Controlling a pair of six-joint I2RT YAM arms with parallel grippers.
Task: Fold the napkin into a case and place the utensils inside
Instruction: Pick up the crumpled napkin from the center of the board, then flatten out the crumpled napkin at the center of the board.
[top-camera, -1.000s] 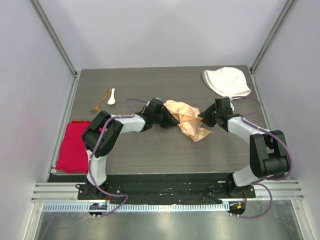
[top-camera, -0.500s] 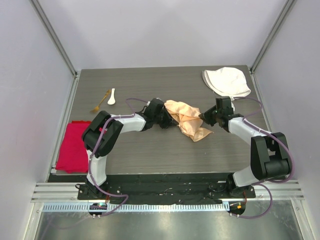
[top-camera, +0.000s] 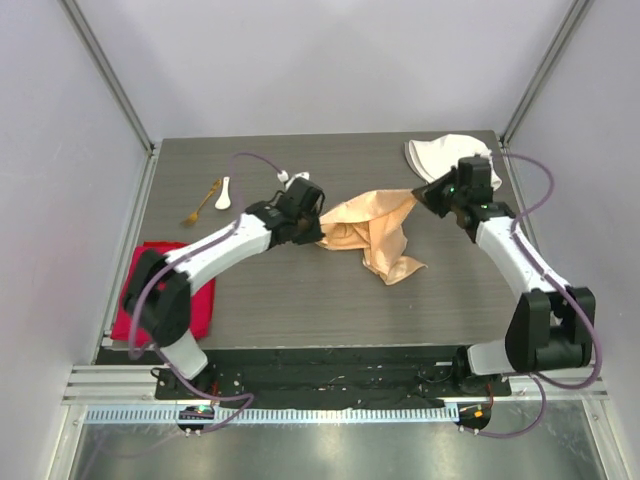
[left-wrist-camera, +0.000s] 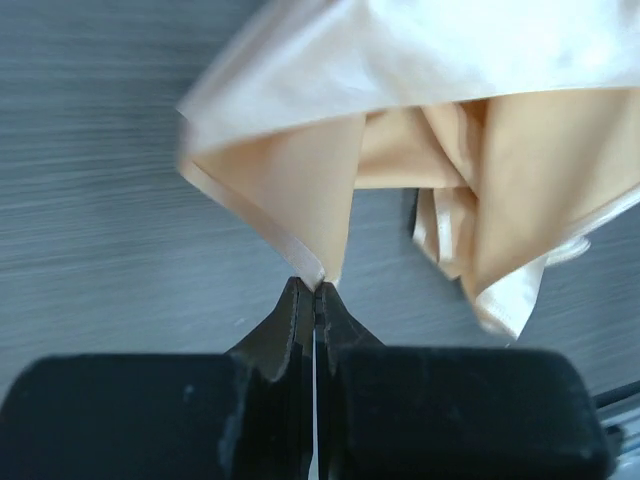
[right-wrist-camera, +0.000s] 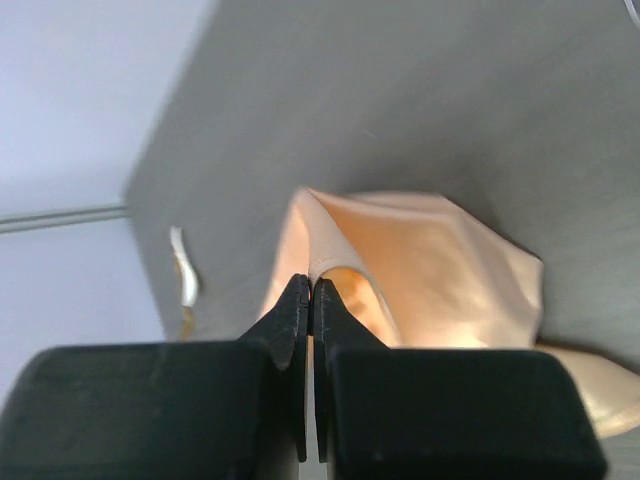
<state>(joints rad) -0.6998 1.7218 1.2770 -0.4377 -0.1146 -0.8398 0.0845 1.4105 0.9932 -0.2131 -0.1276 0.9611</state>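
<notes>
The peach-orange napkin (top-camera: 370, 225) hangs stretched between my two grippers over the middle of the table, its lower part trailing on the surface. My left gripper (top-camera: 318, 232) is shut on its left corner (left-wrist-camera: 318, 275). My right gripper (top-camera: 418, 196) is shut on its right corner (right-wrist-camera: 318, 270), raised higher. The napkin shows in the left wrist view (left-wrist-camera: 420, 130) and the right wrist view (right-wrist-camera: 420, 270). The white spoon (top-camera: 224, 193) and the gold fork (top-camera: 203, 201) lie together at the far left of the table, apart from both grippers; they also show in the right wrist view (right-wrist-camera: 184, 275).
A bright red cloth (top-camera: 135, 290) lies at the left edge of the table. A white fabric hat (top-camera: 440, 160) lies at the far right corner, partly behind my right arm. Frame posts stand at the back corners.
Both grippers have lifted and moved apart with the napkin's corners, the right one up and back toward the hat. The bunched napkin has been pulled open and partly raised off the table.
</notes>
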